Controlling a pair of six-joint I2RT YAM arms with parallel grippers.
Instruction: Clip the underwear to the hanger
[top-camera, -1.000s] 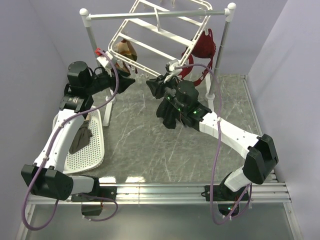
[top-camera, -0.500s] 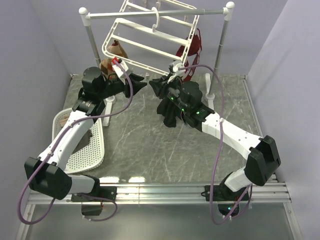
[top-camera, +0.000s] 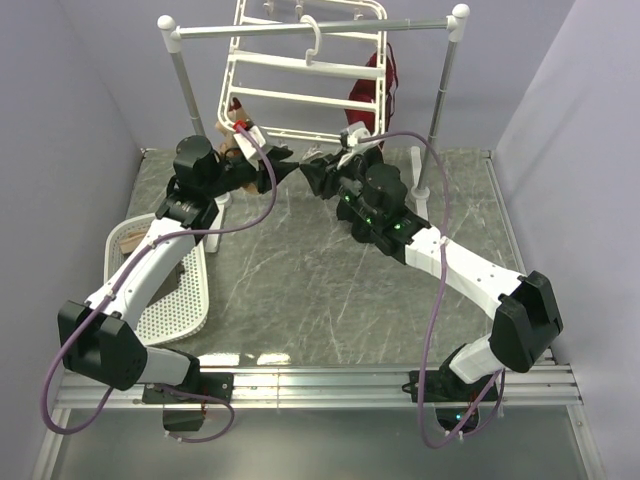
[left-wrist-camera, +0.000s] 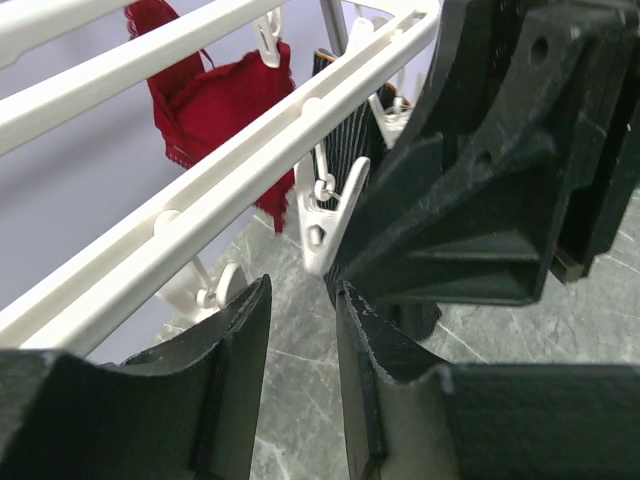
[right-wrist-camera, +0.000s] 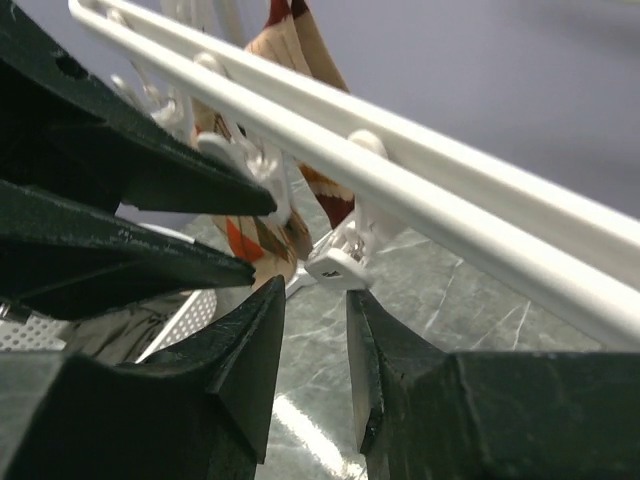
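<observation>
Left gripper and right gripper tip to tip under hanger, each narrowly parted, holding nothing. Underwear hanging dark behind a clip, just beside right gripper.

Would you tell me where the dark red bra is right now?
In the top view, the dark red bra hangs at the right edge of the hanger, just beyond the right gripper.

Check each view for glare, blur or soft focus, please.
Top external: sharp, evenly lit, small glare patches on the table near the front rail. Left wrist: red bra in the background is soft. Right wrist: hanger bar close to the lens is soft.
</observation>
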